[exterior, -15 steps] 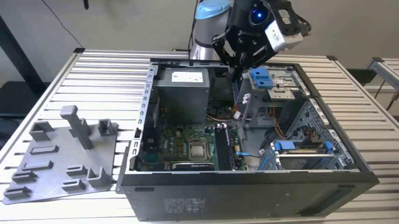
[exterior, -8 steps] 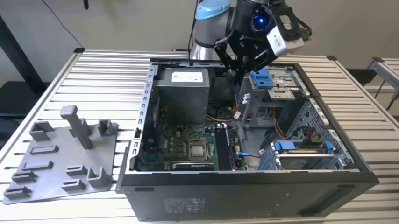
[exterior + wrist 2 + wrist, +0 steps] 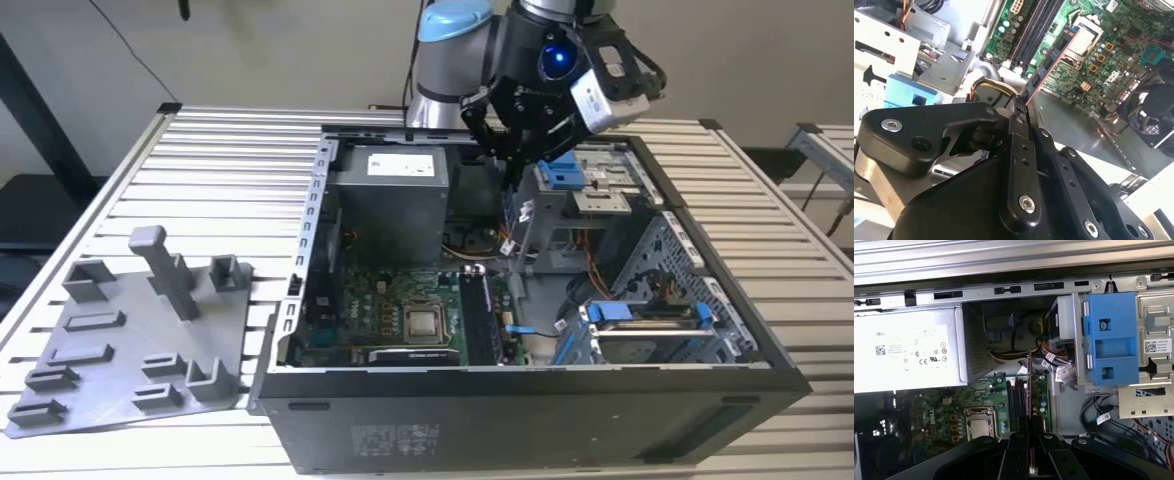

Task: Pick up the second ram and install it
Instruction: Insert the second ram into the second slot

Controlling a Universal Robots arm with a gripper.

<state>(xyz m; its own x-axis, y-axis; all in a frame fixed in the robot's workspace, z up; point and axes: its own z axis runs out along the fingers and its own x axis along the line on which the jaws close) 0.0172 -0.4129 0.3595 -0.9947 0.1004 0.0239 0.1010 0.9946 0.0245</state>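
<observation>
One stick, the second ram (image 3: pixel 1051 62), sits clamped in our jaws, its long axis parallel to the memory slots (image 3: pixel 1036 25) below.

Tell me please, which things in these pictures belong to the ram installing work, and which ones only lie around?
Belong to the job: the pincer, shut on the second ram; the memory slots on the motherboard.
Only lying about: the gray tray beside the computer case; the power supply; the blue drive bracket; the fan.
</observation>
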